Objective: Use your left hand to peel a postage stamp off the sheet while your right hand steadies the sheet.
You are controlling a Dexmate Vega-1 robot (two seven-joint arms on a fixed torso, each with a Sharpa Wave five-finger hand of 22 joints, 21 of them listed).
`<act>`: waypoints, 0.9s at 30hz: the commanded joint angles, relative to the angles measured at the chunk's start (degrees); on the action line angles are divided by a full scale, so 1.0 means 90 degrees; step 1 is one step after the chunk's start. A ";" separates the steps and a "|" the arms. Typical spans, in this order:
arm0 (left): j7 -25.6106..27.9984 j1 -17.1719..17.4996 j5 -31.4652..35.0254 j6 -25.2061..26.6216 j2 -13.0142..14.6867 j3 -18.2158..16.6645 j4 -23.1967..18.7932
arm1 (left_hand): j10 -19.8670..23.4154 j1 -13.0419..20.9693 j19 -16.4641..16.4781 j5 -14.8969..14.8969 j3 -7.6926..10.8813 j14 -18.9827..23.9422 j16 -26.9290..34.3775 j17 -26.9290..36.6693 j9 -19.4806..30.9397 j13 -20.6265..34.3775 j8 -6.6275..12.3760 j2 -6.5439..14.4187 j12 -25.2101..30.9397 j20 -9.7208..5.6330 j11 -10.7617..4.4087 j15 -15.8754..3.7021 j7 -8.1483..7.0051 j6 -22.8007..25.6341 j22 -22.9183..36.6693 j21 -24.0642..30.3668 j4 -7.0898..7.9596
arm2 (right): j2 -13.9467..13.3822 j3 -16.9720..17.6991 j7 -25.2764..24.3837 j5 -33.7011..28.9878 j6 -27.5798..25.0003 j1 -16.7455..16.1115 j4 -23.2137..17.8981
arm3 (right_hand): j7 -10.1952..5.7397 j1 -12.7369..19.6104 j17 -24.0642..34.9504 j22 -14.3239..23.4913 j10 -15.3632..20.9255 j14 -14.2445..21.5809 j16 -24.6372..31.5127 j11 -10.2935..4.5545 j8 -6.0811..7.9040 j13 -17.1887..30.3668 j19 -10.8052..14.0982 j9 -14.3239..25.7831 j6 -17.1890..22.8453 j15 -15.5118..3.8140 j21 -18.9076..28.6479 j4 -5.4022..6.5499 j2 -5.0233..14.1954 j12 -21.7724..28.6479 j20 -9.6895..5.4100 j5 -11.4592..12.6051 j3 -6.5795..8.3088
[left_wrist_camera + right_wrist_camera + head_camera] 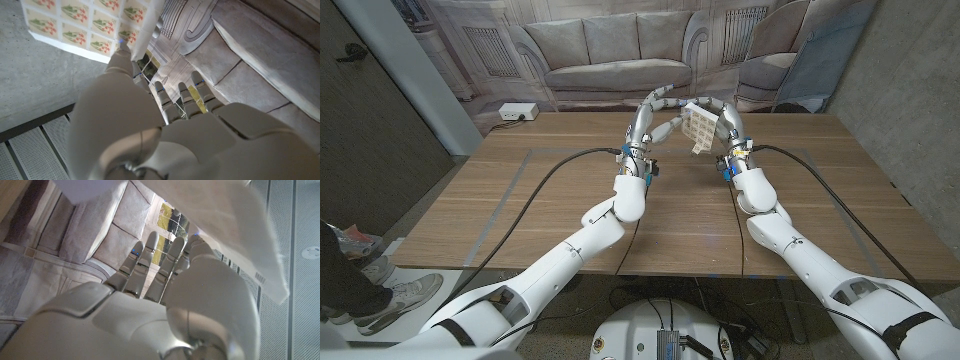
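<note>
The stamp sheet [699, 127] is held up above the far middle of the wooden table [520, 210], a white sheet with rows of small stamps printed with red flowers. My right hand [729, 124] grips it by its right side. My left hand [650, 118] is raised just left of it, fingers spread and curved toward the sheet. In the left wrist view the thumb of my left hand [150, 130] touches the corner of the stamp sheet [80, 22], the other fingers standing apart from it. In the right wrist view the sheet's white back [220, 225] lies over my right hand [165, 310].
A white power box [517, 113] sits at the table's far left edge. Thin tape lines mark a rectangle on the tabletop. Black cables run along both arms. A person's shoes [380, 295] stand on the floor by the table's near left.
</note>
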 commanded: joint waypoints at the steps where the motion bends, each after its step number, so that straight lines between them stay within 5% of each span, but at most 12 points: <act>1: 0.0036 -0.0070 -0.0090 -0.0216 -0.0066 0.0008 0.0191 | 0.0132 0.0094 0.0093 0.0055 0.0027 0.0158 0.0069 0.0022 0.0004 0.0042 0.0158 0.0114 0.0073 0.0000 -0.0005 -0.0340 -0.0004 0.0351 0.0009 0.0058 -0.0010 | 0.0046 -0.0031 0.0045 0.0055 0.0067 0.0063 0.0121 | 0.0311 -0.0004 0.0003 0.0012 0.0060 0.0061 -0.0005 -0.0012 0.0139 0.0012 -0.0014 0.1694 0.0456 -0.1092 0.0032 -0.0026 0.0054 0.0026 -0.0615 0.0028 -0.0002; 8: 0.0139 -0.0060 -0.0087 -0.0230 -0.0118 -0.0015 0.0232 | 0.0190 0.0135 0.0103 0.0048 0.0054 0.0186 0.0079 0.0031 -0.0009 0.0049 0.0218 0.0176 0.0098 0.0011 -0.0004 -0.0372 0.0014 0.0507 0.0011 0.0076 -0.0010 | 0.0053 -0.0038 0.0068 0.0048 0.0153 0.0079 0.0170 | 0.0306 -0.0010 0.0003 0.0012 0.0060 0.0062 -0.0006 -0.0013 0.0133 0.0010 -0.0026 0.1694 0.0448 -0.1089 0.0034 -0.0024 0.0055 0.0025 -0.0621 0.0030 -0.0002; 14: 0.0466 -0.0087 0.0013 -0.0341 -0.0248 -0.0031 0.0413 | 0.0463 0.0273 0.0121 -0.0005 0.0185 0.0304 0.0132 0.0072 -0.0119 0.0072 0.0318 0.0416 0.0210 -0.0011 -0.0006 -0.0445 0.0544 0.0964 0.0025 0.0148 -0.0014 | 0.0058 -0.0032 0.0075 0.0064 0.0190 0.0067 0.0157 | 0.0313 -0.0009 0.0003 0.0011 0.0063 0.0064 -0.0006 -0.0014 0.0128 0.0013 -0.0025 0.1686 0.0452 -0.1090 0.0043 -0.0031 0.0051 0.0027 -0.0618 0.0032 -0.0001; 27: 0.0396 -0.0101 0.0296 -0.0225 -0.0096 0.0066 0.0282 | 0.0463 0.0452 0.0025 -0.0043 0.0391 0.0256 0.0081 0.0107 0.0151 0.0121 0.0369 0.0742 0.0231 -0.0119 -0.0004 -0.0533 0.1036 0.0750 0.0029 0.0209 -0.0024 | 0.0053 -0.0004 0.0019 0.0018 0.0205 0.0056 0.0140 | 0.0307 -0.0012 0.0004 0.0009 0.0060 0.0069 -0.0005 -0.0014 0.0119 0.0015 -0.0036 0.1675 0.0461 -0.1089 0.0056 -0.0038 0.0050 0.0026 -0.0630 0.0035 0.0001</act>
